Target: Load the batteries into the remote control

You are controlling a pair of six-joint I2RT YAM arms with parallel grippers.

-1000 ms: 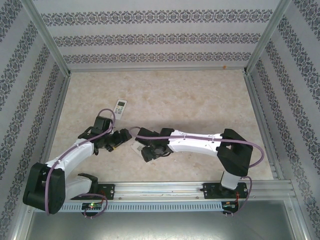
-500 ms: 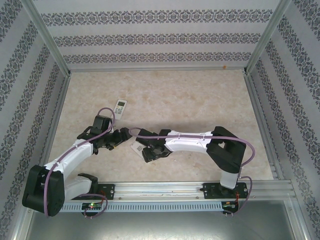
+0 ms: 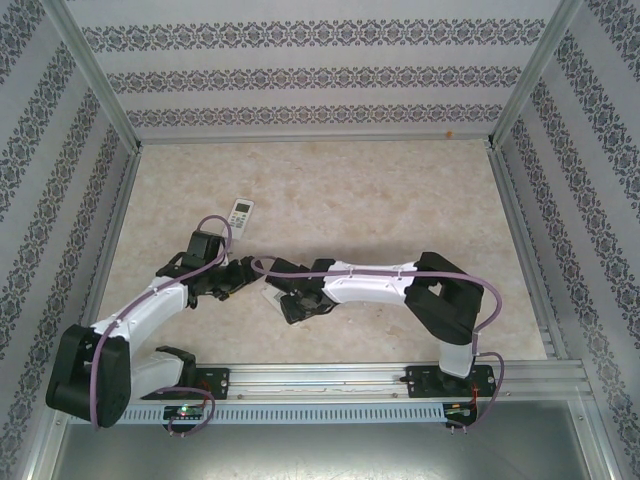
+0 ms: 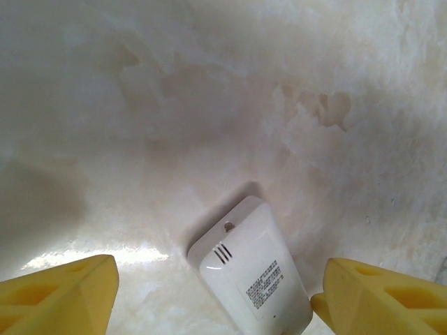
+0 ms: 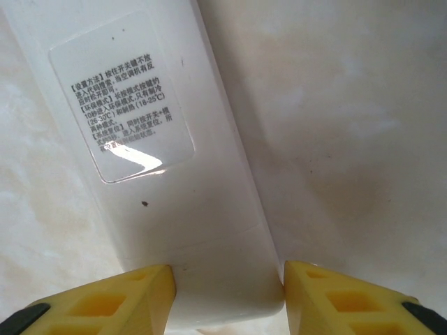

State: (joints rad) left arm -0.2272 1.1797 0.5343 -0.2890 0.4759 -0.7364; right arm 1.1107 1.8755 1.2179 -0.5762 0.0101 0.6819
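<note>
The right pincer (image 5: 228, 276) is straddling one end of the white remote (image 5: 188, 202), which is lying back-up on the pale table (image 5: 349, 139). Its yellow fingers (image 5: 349, 303) are standing partly apart. The one on the right of the wrist view is touching the remote's long edge, and the other is overlapping the opposite edge. Whether they are actually squeezing the case cannot be told. Ahead of the fingertips the remote is running away from the pincer and slanting left, with a clear printed sticker (image 5: 122, 98) sitting on its back. Bare table is lying open alongside the right-hand finger and beyond it.

The left pincer (image 4: 216, 276) is hanging with its fingers spread wide and gripping nothing. The remote's other, rounded end is lying just ahead of it in the gap, nearer the finger on the right of that view. Its corner is coming close beside that finger, and contact cannot be judged. Past that end, open table is stretching ahead of the pincer.

From above, the two pincers are facing each other closely with the remote between them. A second remote (image 3: 241, 213) is lying face-up beyond the left pincer, well apart from it. Wide free surface is spreading beyond and to the right of the right pincer, out to the patterned walls (image 3: 580, 150).
</note>
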